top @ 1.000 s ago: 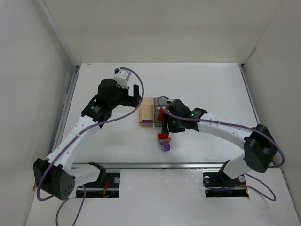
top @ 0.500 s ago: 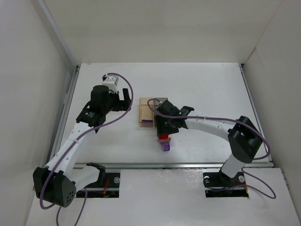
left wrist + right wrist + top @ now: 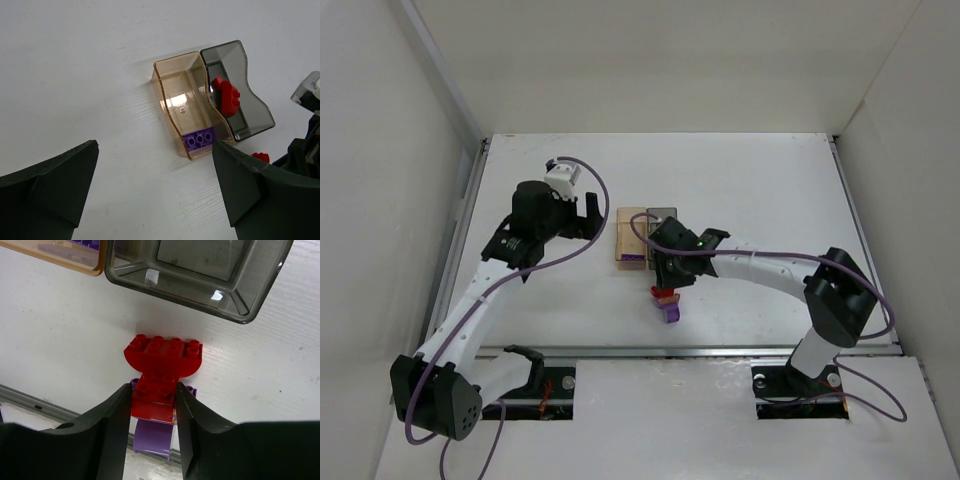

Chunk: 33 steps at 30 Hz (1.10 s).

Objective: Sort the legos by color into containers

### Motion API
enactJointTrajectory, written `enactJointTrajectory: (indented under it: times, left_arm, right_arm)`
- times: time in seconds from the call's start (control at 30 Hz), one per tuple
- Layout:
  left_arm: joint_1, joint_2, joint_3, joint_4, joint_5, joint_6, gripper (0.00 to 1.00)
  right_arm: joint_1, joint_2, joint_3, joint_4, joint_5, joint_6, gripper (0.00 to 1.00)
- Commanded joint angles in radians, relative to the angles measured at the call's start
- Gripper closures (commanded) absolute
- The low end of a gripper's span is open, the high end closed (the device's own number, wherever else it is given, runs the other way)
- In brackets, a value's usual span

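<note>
The tan bin (image 3: 631,240) and the dark grey bin (image 3: 662,215) stand side by side at mid-table. In the left wrist view the tan bin (image 3: 182,100) holds a purple brick (image 3: 199,140) and the grey bin (image 3: 250,107) holds a red brick (image 3: 226,96). Just in front of the bins is a small stack of legos (image 3: 668,300). My right gripper (image 3: 152,410) is shut on a small red brick (image 3: 156,395). This brick sits on a purple brick (image 3: 152,437) and touches a red half-round brick (image 3: 162,356). My left gripper (image 3: 155,195) is open and empty, left of the bins.
A metal rail (image 3: 30,400) runs along the table's front edge, just in front of the lego stack. White walls enclose the table on the left, right and far sides. The right arm (image 3: 770,265) stretches across the table in front of the grey bin.
My left gripper has drawn back to the left, away from the tan bin. My right wrist has shifted left and settled over the lego stack.
</note>
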Motion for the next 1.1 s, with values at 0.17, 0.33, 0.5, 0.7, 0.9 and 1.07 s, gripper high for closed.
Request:
enactJointTrajectory:
  times: [0.17,0.33,0.5,0.7,0.9,1.07]
  left_arm:
    - [0.005,-0.085,-0.074,0.115,0.117,0.125,0.05]
    - [-0.004,-0.099,-0.093,0.142,0.117,0.125,0.05]
    - [-0.004,-0.079,-0.105,0.152,0.170,0.150,0.12]
    - [-0.004,-0.130,-0.171,0.109,0.441,0.499,0.20]
    - [-0.004,-0.196,-0.202,0.095,0.759,0.714,0.24]
    - [-0.004,-0.110,-0.084,-0.084,1.053,0.929,0.05]
  right_arm:
    - [0.005,0.030,0.043,-0.085,0.033,-0.025,0.41]
    - [0.005,0.051,0.078,-0.094,0.045,-0.034,0.44]
    - [0.014,0.067,0.106,-0.090,0.036,-0.043,0.89]
    - [0.014,-0.142,0.046,0.014,-0.090,-0.190,1.00]
    - [0.014,-0.340,-0.014,0.140,-0.416,-0.350,1.00]
    - [0.025,-0.378,0.008,0.076,-0.447,-0.459,1.00]
